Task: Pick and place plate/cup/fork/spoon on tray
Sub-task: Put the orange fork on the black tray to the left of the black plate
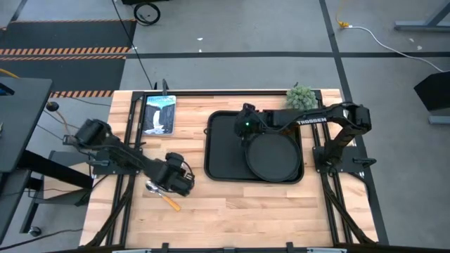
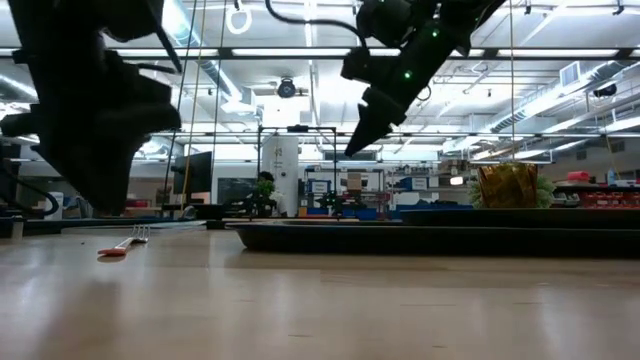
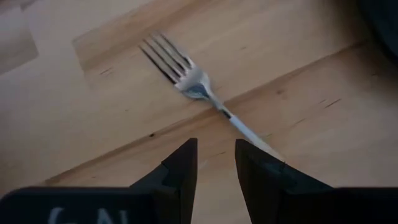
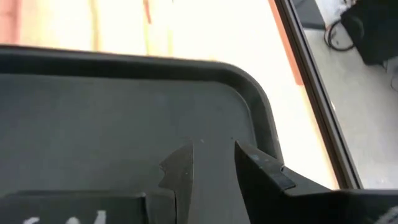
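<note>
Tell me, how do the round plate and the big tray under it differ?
Shape: the plate is round, the tray rectangular with rounded corners.
Size: the plate spans about half of the tray's width.
Place: the plate lies inside the tray, at its end nearer the right arm, while the tray rests straight on the wooden table.
Rim: the tray's raised rim shows clearly in the right wrist view; the plate's looks slimmer.
Both are black and lie flat.

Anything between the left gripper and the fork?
Nothing visible. The left gripper hangs over bare wood just short of the fork, its fingers slightly apart and empty.
</note>
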